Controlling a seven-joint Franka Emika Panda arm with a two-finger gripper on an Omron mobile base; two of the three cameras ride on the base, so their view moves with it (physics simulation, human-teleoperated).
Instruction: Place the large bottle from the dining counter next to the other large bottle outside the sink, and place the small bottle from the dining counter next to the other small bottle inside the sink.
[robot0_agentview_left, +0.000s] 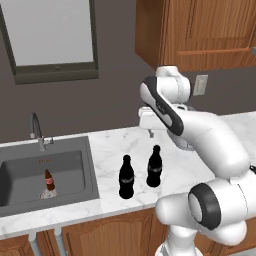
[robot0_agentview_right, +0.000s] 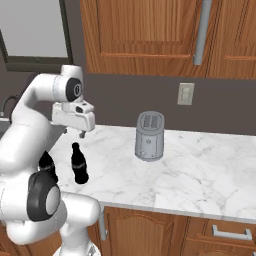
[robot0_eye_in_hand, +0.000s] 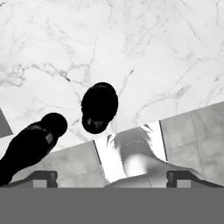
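Observation:
Two large dark bottles stand upright side by side on the marble worktop, right of the sink (robot0_agentview_left: 20, 175): one nearer the sink (robot0_agentview_left: 126, 177), one further right (robot0_agentview_left: 154, 167). In the right base view the right bottle (robot0_agentview_right: 78, 165) stands free and the other (robot0_agentview_right: 48, 165) is partly hidden behind my arm. A small brown bottle (robot0_agentview_left: 48, 181) stands inside the sink. My gripper (robot0_agentview_left: 151, 132) (robot0_agentview_right: 74, 132) hangs open above the right bottle, holding nothing. The hand view looks straight down on that bottle's top (robot0_eye_in_hand: 99, 107), with its neighbour (robot0_eye_in_hand: 30, 146) to the left. The dining counter is out of view.
A silver toaster (robot0_agentview_right: 150, 136) stands on the worktop further right. The curved tap (robot0_agentview_left: 36, 131) rises behind the sink. Wooden wall cabinets (robot0_agentview_left: 200, 30) hang above the worktop, and a wall socket (robot0_agentview_right: 185, 93) sits behind the toaster.

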